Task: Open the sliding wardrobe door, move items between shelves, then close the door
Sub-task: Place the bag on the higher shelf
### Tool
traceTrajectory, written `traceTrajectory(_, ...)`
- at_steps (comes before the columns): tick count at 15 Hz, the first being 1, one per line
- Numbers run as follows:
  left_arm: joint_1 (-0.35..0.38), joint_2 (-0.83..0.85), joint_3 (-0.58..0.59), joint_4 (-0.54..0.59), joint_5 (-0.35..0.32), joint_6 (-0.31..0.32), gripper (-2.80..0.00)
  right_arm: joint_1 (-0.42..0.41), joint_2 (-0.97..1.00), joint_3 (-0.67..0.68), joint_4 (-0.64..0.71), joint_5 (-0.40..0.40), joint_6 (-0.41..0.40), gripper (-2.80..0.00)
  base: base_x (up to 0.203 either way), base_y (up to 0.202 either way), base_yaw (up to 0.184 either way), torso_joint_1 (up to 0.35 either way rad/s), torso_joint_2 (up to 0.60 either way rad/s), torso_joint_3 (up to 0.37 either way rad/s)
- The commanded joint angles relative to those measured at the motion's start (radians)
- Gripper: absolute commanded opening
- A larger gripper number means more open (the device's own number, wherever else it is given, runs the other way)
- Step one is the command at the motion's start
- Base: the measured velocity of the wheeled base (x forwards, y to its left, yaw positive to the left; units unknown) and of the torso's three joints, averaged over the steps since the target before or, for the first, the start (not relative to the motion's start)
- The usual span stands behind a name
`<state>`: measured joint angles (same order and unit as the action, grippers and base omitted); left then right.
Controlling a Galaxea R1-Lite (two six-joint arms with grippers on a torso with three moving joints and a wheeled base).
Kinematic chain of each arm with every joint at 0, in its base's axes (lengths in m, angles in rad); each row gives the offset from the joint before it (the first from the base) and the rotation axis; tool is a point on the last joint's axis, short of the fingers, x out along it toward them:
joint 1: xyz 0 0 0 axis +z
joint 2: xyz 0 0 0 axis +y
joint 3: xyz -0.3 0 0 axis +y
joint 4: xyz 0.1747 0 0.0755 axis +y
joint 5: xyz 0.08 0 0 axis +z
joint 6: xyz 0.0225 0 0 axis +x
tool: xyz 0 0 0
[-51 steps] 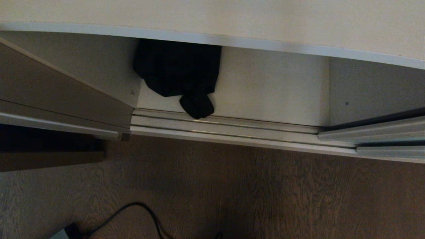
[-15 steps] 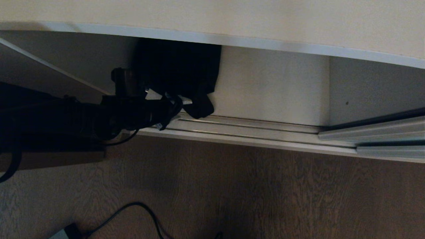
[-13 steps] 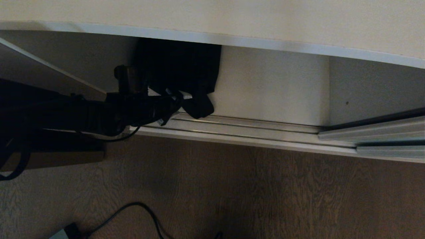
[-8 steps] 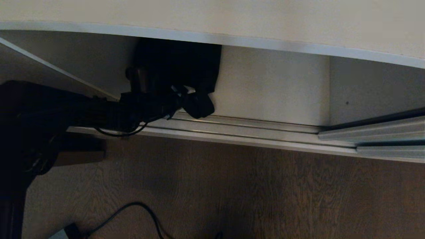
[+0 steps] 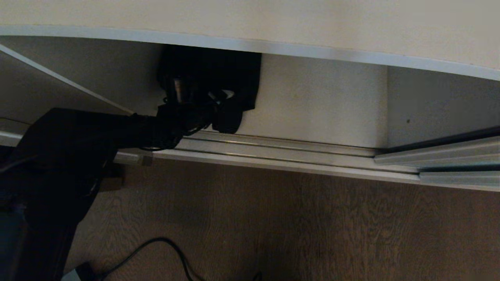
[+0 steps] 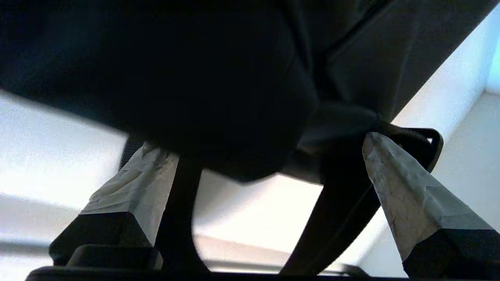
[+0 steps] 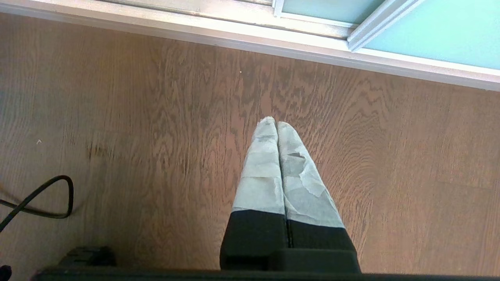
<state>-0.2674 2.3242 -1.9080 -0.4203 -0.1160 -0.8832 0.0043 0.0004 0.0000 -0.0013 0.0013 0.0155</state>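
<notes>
Black fabric bag [image 5: 218, 78] lies on the bottom shelf [image 5: 312, 105] of the wardrobe, toward the left, under the upper shelf [image 5: 273, 47]. Left gripper [image 5: 213, 103] reaches into the compartment from the left, at the bag's front edge. In the left wrist view its fingers [image 6: 406, 195] are spread wide, with bag folds and straps between them; no grip is visible. Door [image 7: 429, 31] stands slid to the right. Right gripper [image 7: 276, 125] hangs over the floor [image 7: 156, 117], fingers pressed together, empty.
</notes>
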Motion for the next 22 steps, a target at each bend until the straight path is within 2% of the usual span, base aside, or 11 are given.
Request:
traceTrajectory(1,0.001,0.030,-0.014,-0.036,0.001,0.024,0.00,0.000,-0.005,0.000,0.000,0.000,0.000,-2.80,0.000,0.000,0.000,0.000,0.00,0.000)
traceTrajectory(3,0.002,0.037,-0.014,-0.046,0.002,0.046,0.00,0.000,-0.005,0.000,0.000,0.000,0.000,-2.80,0.000,0.000,0.000,0.000,0.00,0.000)
traceTrajectory(4,0.002,0.037,-0.015,-0.046,0.002,0.050,-0.72,0.000,-0.005,0.000,0.000,0.000,0.000,-2.80,0.000,0.000,0.000,0.000,0.00,0.000)
traceTrajectory(5,0.004,0.038,-0.016,-0.046,0.002,0.053,-2.80,0.000,-0.005,0.000,0.000,0.000,0.000,-2.80,0.000,0.000,0.000,0.000,0.00,0.000)
traceTrajectory(11,0.010,0.022,-0.017,-0.077,-0.003,0.063,-2.80,0.000,-0.005,0.000,0.000,0.000,0.001,-2.80,0.000,0.000,0.000,0.000,0.00,0.000)
traceTrajectory(15,0.008,-0.007,-0.023,-0.080,-0.051,0.093,-2.80,0.000,-0.005,0.000,0.000,0.000,0.000,-2.80,0.000,0.000,0.000,0.000,0.00,0.000)
traceTrajectory(22,0.005,-0.048,0.009,-0.067,-0.032,0.098,-2.80,0.000,-0.005,0.000,0.000,0.000,0.000,-2.80,0.000,0.000,0.000,0.000,0.00,0.000)
